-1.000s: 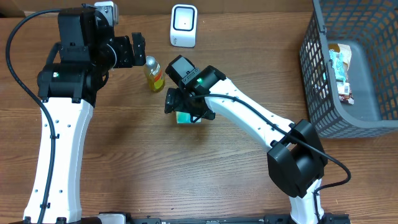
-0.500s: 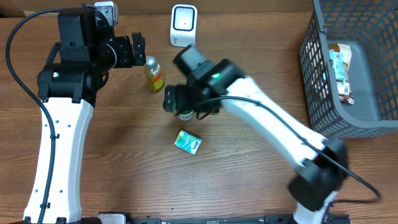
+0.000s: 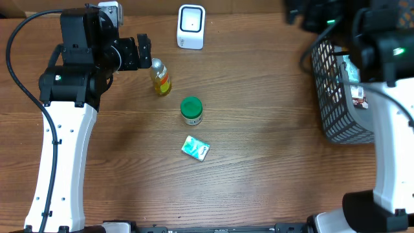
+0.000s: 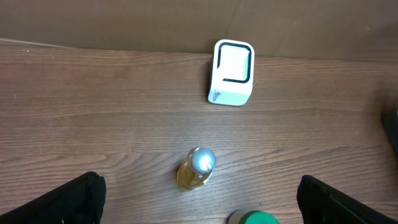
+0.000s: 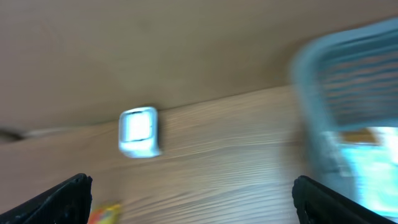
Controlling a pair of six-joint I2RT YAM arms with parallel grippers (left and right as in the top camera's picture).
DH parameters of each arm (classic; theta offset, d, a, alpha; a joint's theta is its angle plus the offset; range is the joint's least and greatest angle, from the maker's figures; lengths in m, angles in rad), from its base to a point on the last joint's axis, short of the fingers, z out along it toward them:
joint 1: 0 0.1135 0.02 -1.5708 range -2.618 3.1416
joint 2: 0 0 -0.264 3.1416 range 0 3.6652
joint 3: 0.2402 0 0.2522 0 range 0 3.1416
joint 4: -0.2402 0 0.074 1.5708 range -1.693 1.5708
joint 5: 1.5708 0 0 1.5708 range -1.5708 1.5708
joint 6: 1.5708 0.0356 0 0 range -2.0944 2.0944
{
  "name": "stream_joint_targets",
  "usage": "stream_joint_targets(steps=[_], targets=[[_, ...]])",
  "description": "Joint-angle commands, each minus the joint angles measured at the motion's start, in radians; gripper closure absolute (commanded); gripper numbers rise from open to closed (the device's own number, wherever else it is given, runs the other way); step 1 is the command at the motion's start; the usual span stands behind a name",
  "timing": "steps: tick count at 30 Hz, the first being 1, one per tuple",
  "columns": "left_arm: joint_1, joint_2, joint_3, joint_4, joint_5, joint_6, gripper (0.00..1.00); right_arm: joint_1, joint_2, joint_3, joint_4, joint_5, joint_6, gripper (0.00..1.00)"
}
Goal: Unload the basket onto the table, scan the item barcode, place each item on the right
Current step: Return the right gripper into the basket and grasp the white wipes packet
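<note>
**Both tools released, nothing at the scanner**

Overhead: the white scanner [image 3: 191, 26] stands at the far edge of the desk [image 3: 259, 181], window facing the arms, so an item can be shown to it from mid-desk. Nothing is in front of it now. A green-lid jar [image 3: 191, 110] stands upright mid-desk. A teal packet [image 3: 195, 148] lies flat just on the near side of it, not touching. A yellow bottle [image 3: 160, 78] stands just beside the left tool [image 3: 143, 52]; contact can't be told from here. The right arm [image 3: 388, 129] is blurred, and its end is just left of the grey basket [image 3: 330, 110] at the right edge, which holds wrapped goods [image 3: 352, 65]. My guess is that it is after a basket item to scan, but which item is meant can't be told. None of the candidate items is held.

Left wrist: the fingers are spread to both lower corners with nothing gripped. The bottle sits on the desk between and below them, cap up, clear of both fingers. The scanner is beyond it, and the green lid shows at the bottom edge. The pose looks parked or waiting, not a grasp.

Right wrist: the view is heavily blurred. The right tool [image 5: 189, 193] has its fingers wide apart in the lower corners and holds nothing. The scanner is to the left and the basket wall to the right, which fits an empty reach toward the basket.
</note>
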Motion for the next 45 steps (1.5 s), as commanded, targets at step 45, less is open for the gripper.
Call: stream_joint_targets(steps=[45], targets=[[-0.007,0.002,0.0,0.0,-0.011,-0.013,0.0,-0.42,0.643,-0.149,0.05,-0.019,-0.45,0.0]])
